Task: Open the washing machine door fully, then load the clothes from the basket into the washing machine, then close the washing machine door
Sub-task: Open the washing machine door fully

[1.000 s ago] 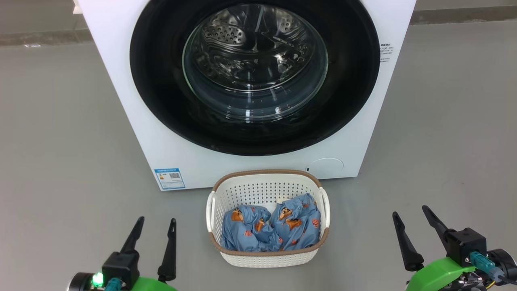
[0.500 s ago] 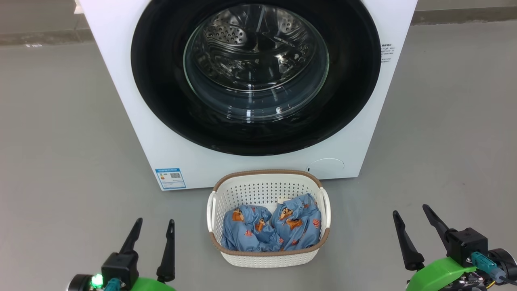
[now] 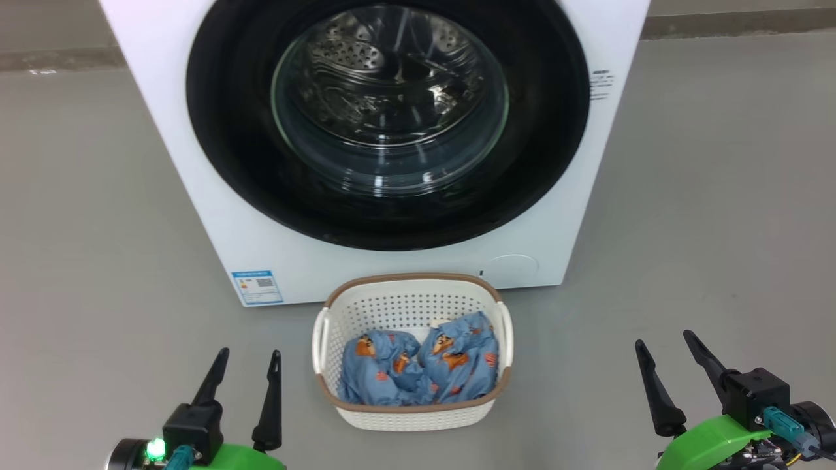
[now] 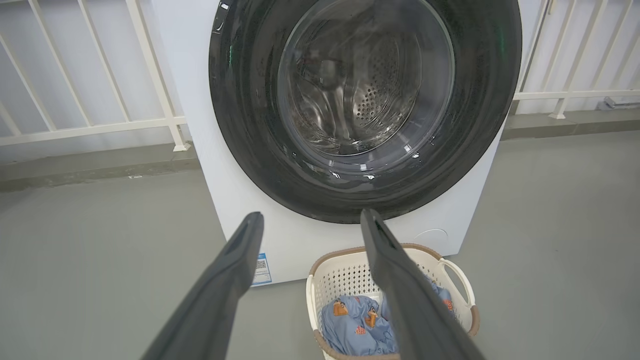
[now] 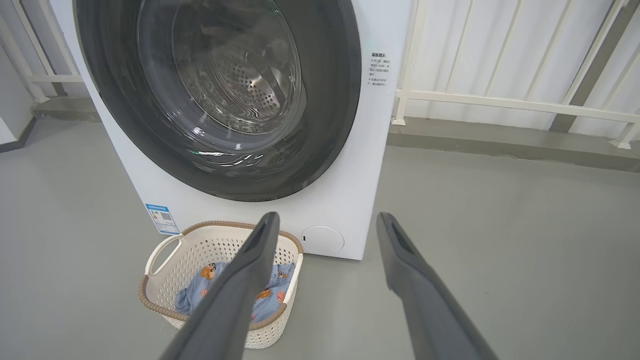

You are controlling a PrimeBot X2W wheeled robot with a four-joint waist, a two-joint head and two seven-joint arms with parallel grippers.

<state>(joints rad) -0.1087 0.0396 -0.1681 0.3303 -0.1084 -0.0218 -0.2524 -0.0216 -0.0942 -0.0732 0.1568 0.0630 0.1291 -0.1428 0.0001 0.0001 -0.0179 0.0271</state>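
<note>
The white washing machine (image 3: 196, 189) stands ahead with its round black-ringed door (image 3: 548, 156) shut flat against the front; the steel drum shows through the glass. On the floor before it sits the cream basket (image 3: 320, 343) holding the light blue printed clothes (image 3: 418, 369). My left gripper (image 3: 248, 356) hovers open at the lower left, short of the basket. At the lower right my right gripper (image 3: 663, 343) is open too, empty. The wrist views show the door (image 4: 240, 125) (image 5: 340, 100), basket (image 4: 460, 280) (image 5: 160, 255) and clothes (image 4: 352, 320) (image 5: 200, 292).
Grey floor (image 3: 705, 228) spreads on both sides of the machine. A blue label sticker (image 3: 257, 287) and a round flap (image 3: 511, 267) sit low on its front. White railings (image 4: 90, 125) (image 5: 510, 102) and a kerb run behind the machine.
The whole head picture has shifted left, so the camera has turned slightly. Door, basket and clothes keep their places; both open grippers have moved.
</note>
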